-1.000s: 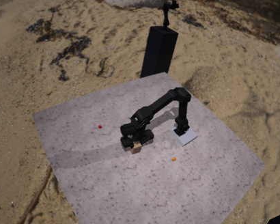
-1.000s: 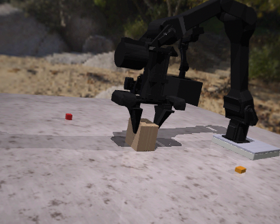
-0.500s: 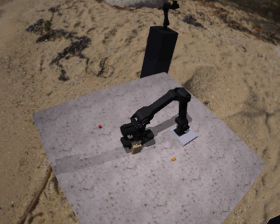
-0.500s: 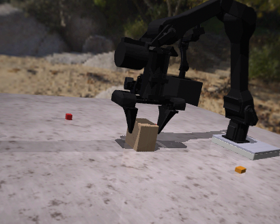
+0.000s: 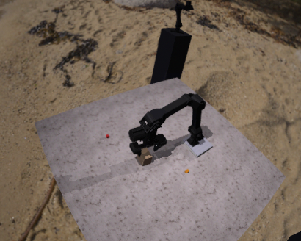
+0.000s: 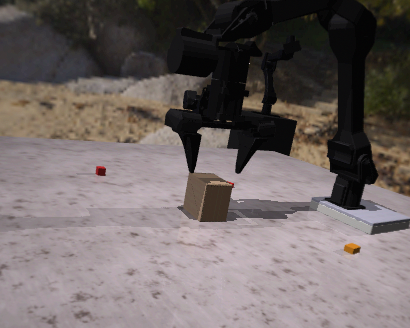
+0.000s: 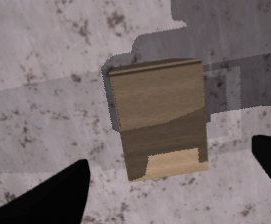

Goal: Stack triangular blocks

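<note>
The two wooden triangular blocks (image 5: 146, 159) (image 6: 208, 197) (image 7: 158, 117) lie one on the other and form one square block standing on the table (image 5: 100, 206) (image 6: 137, 280). Its top looks level and its ends look even. My gripper (image 5: 146, 147) (image 6: 215, 170) (image 7: 169, 155) is open and empty. Its fingertips hang just above the block's top, one on each side, and touch nothing. In the wrist view the block lies between the two dark fingertips, below them.
A small red cube (image 5: 107, 136) (image 6: 101, 171) lies to the left and a small orange cube (image 5: 187, 171) (image 6: 352, 248) to the right front. The arm's grey base plate (image 5: 201, 148) (image 6: 372, 220) sits at the right. A black pillar (image 5: 171, 55) stands behind the table.
</note>
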You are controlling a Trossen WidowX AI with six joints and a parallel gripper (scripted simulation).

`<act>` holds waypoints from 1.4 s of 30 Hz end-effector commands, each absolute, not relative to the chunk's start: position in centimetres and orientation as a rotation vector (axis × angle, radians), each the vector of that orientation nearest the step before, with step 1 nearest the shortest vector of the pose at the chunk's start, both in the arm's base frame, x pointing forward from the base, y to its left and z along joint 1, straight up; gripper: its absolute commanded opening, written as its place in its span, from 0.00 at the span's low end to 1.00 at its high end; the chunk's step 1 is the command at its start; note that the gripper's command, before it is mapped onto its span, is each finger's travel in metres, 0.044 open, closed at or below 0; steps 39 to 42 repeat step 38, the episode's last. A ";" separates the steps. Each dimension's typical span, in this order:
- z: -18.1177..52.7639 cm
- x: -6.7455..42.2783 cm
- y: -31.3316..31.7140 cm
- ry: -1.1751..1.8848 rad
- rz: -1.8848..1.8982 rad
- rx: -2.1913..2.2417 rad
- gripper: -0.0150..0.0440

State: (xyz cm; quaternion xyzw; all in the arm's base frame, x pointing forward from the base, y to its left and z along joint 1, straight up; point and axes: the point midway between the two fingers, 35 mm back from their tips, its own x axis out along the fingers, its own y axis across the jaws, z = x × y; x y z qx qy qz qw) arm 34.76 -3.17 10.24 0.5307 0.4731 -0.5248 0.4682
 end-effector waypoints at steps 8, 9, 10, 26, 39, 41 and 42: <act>16.6 34.7 -3.2 1.123 -1.252 1.322 1.00; 16.6 34.7 -3.2 1.123 -1.252 1.322 1.00; 16.6 34.7 -3.2 1.123 -1.252 1.322 1.00; 16.6 34.7 -3.2 1.123 -1.252 1.322 1.00; 16.6 34.7 -3.2 1.123 -1.252 1.322 1.00; 16.6 34.7 -3.2 1.123 -1.252 1.322 1.00; 16.6 34.7 -3.2 1.123 -1.252 1.322 1.00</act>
